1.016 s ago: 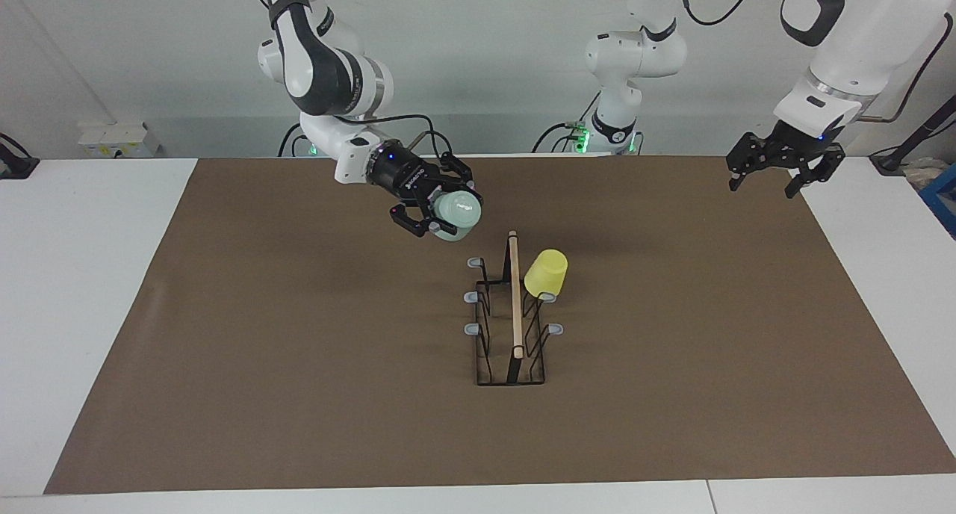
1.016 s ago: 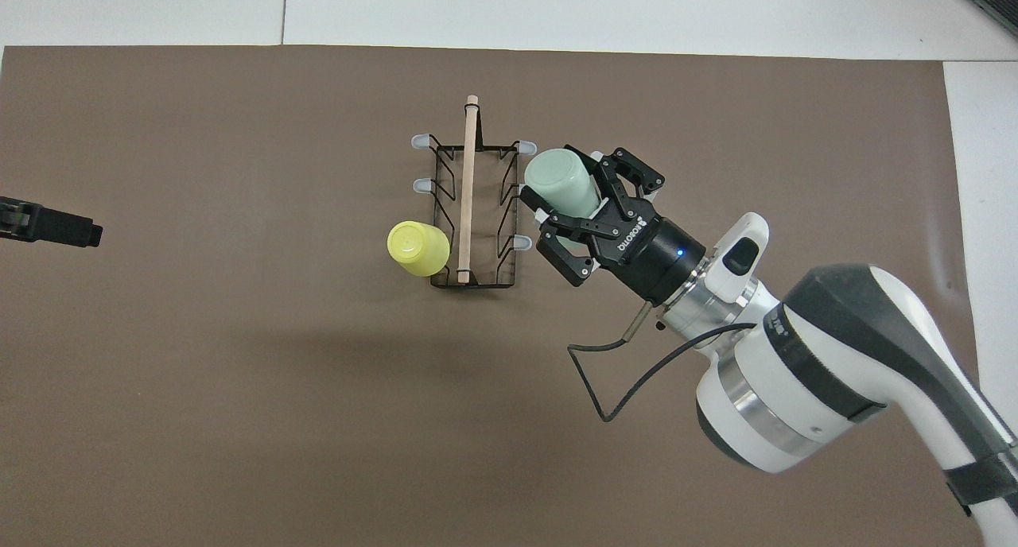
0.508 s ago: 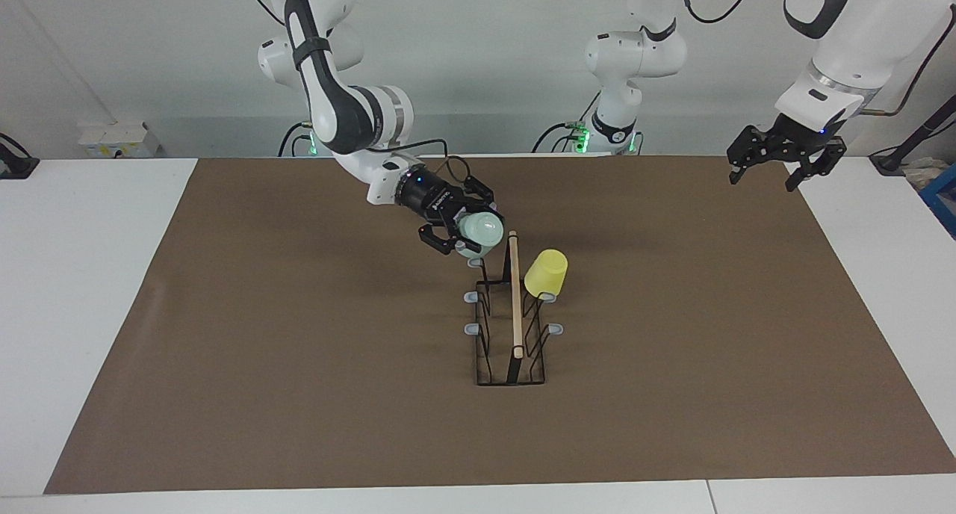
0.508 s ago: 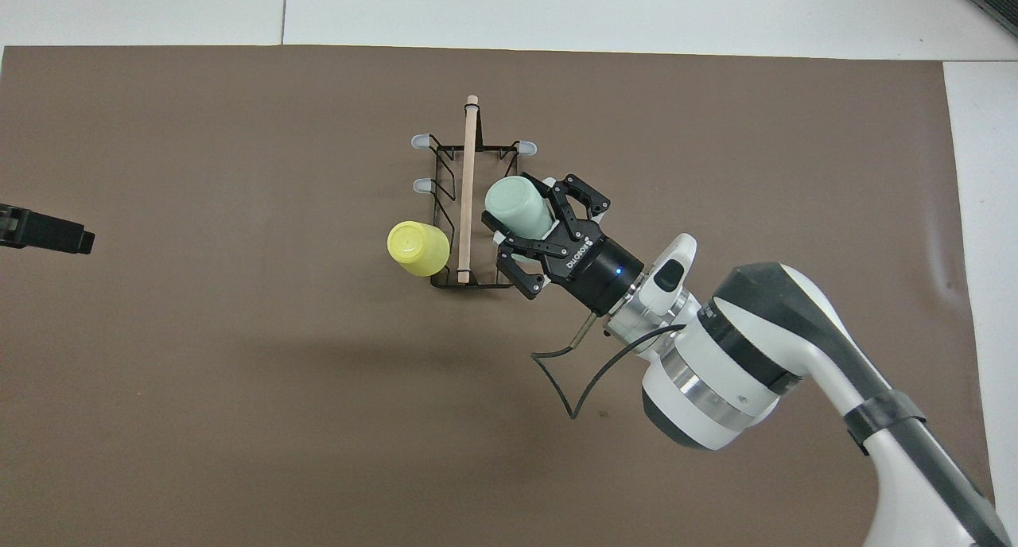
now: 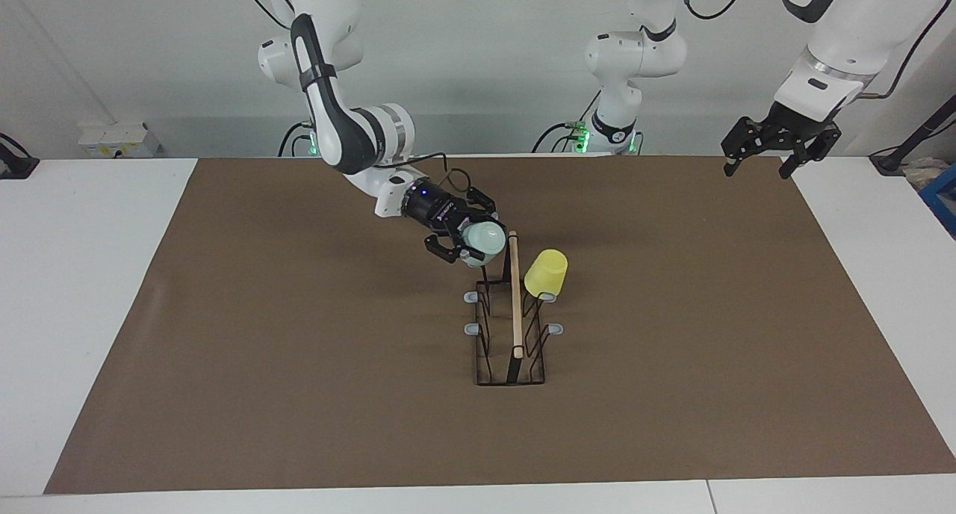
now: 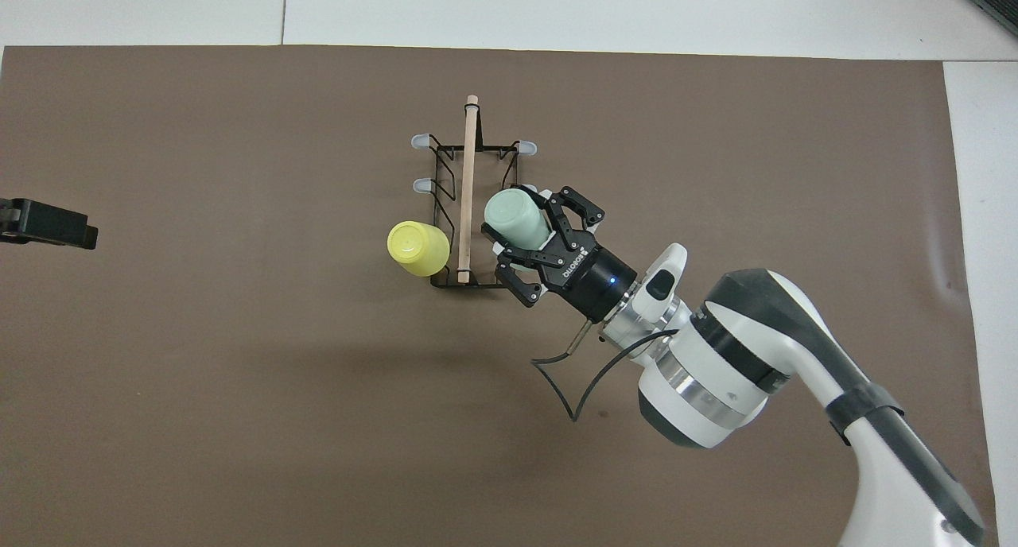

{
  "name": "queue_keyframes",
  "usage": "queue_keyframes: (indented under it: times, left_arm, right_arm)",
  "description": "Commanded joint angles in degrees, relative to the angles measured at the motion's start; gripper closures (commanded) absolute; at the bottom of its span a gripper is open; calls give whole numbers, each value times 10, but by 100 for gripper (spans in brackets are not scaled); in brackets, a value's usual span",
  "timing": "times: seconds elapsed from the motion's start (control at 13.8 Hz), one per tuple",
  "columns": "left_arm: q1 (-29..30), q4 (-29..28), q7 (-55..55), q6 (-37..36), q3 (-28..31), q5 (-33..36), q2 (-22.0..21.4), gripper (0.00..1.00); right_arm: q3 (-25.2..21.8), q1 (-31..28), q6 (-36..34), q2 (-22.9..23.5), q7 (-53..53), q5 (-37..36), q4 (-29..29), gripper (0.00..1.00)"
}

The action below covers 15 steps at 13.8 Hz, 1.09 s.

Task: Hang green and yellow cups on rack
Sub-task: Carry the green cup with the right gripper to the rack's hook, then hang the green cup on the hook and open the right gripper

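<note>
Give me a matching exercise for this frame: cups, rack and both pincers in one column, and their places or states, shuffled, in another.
Things:
1. green cup
2. yellow cup
3. left pincer
4. rack

Places or states:
A. open, holding nothing, waiting up over the mat's edge at the left arm's end
B. hanging on a prong on the rack's side toward the left arm's end
C. standing on the brown mat, wooden bar on top
D. held in the right pincer at the rack's end nearest the robots

Pairs: 1-D, 2-B, 3-A, 4-C

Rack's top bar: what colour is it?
Light natural wood, unlike the black wire frame of the rack beneath; the bar shows best in the overhead view.
</note>
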Motion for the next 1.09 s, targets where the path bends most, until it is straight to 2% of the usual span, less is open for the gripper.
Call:
queue_keyframes:
  times: [0.0,0.36,0.58,0.94,1.02]
  left_arm:
    - [3,9,-13,-19,-7,7,5,0]
    - [3,-2,-19,-15,-8,6,-1,0]
    - [4,-2,-19,-15,-7,6,-1,0]
    - [4,-2,-19,-15,-7,6,-1,0]
    - [4,-2,-19,-15,-7,6,-1,0]
  right_arm:
    - [0,14,-16,21,-56,90,-5,100]
    - [-1,11,-27,30,-72,90,-17,100]
    - [-1,2,-85,52,-93,90,-34,100]
    - [-1,-2,-89,51,-96,90,-48,100]
    - [-2,-2,-88,51,-96,89,-45,51]
